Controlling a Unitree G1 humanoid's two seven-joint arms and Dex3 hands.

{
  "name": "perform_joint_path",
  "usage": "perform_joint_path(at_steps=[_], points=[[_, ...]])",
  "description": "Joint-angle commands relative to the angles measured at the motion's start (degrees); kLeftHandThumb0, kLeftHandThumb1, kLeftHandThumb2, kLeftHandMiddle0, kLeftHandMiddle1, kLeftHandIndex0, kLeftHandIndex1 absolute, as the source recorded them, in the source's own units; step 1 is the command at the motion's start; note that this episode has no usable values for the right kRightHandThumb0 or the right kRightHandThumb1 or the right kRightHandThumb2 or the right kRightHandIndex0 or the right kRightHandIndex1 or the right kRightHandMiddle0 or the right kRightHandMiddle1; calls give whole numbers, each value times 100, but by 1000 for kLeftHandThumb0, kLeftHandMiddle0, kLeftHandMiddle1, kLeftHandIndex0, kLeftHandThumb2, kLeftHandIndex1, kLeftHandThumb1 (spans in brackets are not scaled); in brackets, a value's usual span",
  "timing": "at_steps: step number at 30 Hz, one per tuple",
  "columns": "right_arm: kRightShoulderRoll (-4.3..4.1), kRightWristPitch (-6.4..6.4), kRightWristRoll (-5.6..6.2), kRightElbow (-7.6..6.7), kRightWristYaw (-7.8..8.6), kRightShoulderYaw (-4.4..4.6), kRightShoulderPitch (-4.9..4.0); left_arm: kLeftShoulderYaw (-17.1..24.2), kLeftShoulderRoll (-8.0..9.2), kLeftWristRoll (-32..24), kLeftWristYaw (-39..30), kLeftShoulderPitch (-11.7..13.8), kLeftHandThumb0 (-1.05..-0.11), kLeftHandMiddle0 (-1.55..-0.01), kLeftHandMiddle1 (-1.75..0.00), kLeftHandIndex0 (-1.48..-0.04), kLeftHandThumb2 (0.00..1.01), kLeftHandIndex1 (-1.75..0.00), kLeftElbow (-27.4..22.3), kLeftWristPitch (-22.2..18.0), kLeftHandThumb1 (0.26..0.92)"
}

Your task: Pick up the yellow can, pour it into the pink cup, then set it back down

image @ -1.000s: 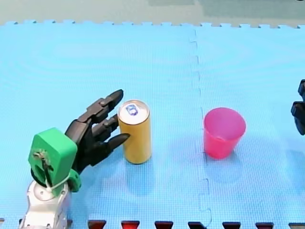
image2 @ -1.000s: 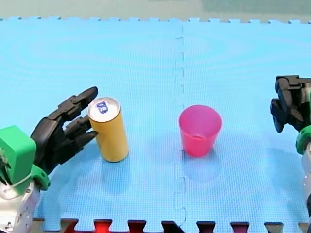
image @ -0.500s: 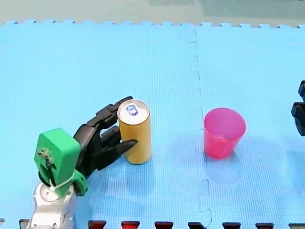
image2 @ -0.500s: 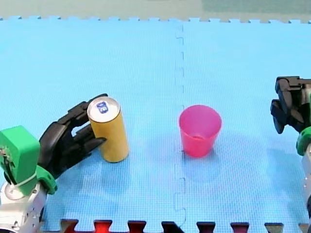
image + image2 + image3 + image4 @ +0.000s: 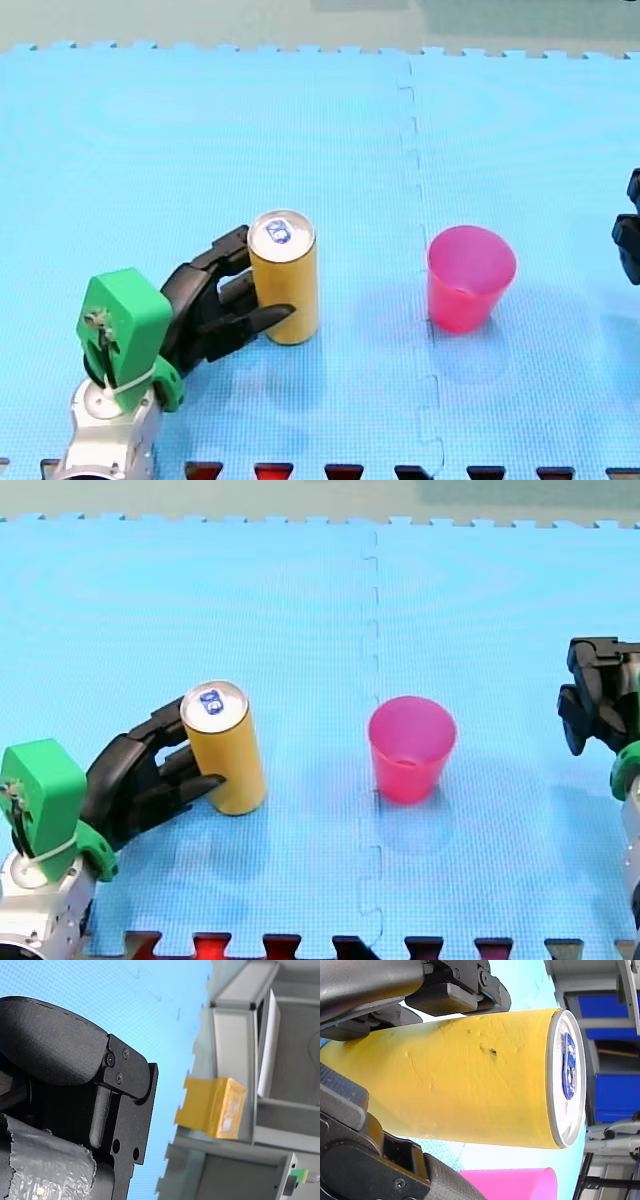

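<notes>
Head views: vs 1 s ago the left hand [image 5: 215, 305] has closed in. Its fingers now wrap the yellow can [image 5: 285, 285] from 8 o'clock, 1 finger across the front low down and the others behind near the top. The can hasn't moved: upright on the blue foam mat [image 5: 300, 130], silver lid up. The pink cup [image 5: 468, 280] stands upright at the can's 3 o'clock, well apart, w/ the mat seam running between them and nothing else in that gap. The right hand [image 5: 595, 695] sits at the mat's 3 o'clock edge, fingers curled on nothing, same place as before. 1st wrist view: a black hand [image 5: 75, 1085] w/ grey tape up close over the mat; past the mat's edge, a yellow box [image 5: 212, 1107] by a grey metal frame [image 5: 232, 1060], neither seen from the head. 2nd wrist view: left hand's fingers [image 5: 450, 985] pressed on the can's dented side from 2 opposite sides, w/ the cup's rim beyond.
</notes>
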Motion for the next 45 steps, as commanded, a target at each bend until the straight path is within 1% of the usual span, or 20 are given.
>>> perform_joint_path(at_steps=[1, 9, 14, 18, 21, 24, 28, 32, 40, 42, 45], points=[[-40, -14, -3, -4, -35, 8, 20, 26, 20, 5, -7, -42, -947, -365, 0, -398, 2, 0, 39, -26, 696], [-64, -23, -37, -13, -77, 49, 34, 51, -37, 75, 234, -58, -971, -371, -3, -402, 5, -2, 76, -145, 710], [-64, -26, -41, -17, -93, 66, 44, 79, -81, 102, 416, -94, -970, -390, -10, -412, 3, -4, 92, -194, 713], [-63, -26, -42, -17, -105, 75, 47, 105, -194, 125, 690, -133, -963, -404, -13, -421, 2, -6, 106, -275, 714], [-58, -26, -29, -17, -93, 69, 46, 108, -267, 142, 850, -170, -918, -412, -12, -423, 0, -3, 146, -262, 699], [-55, -28, -26, -14, -91, 66, 47, 109, -304, 145, 904, -186, -880, -412, -8, -415, 0, 0, 180, -256, 686], [-48, -25, -20, -11, -90, 62, 45, 107, -326, 156, 948, -205, -863, -409, -4, -396, 3, 0, 220, -258, 690], [-48, -15, -8, -10, -78, 56, 42, 88, -371, 205, 1059, -279, -858, -410, -3, -392, 3, 0, 293, -255, 693], [-49, -36, -15, -13, -80, 61, 42, 32, -435, 336, 1253, -423, -851, -420, -5, -402, 3, -4, 387, -137, 699], [-47, -44, -18, -14, -88, 63, 40, -1, -429, 375, 1247, -447, -849, -426, -8, -407, 2, -5, 392, -51, 699], [-43, -62, -22, -16, -94, 67, 44, -56, -386, 405, 1126, -482, -848, -423, -5, -409, 0, -4, 374, 178, 697]])
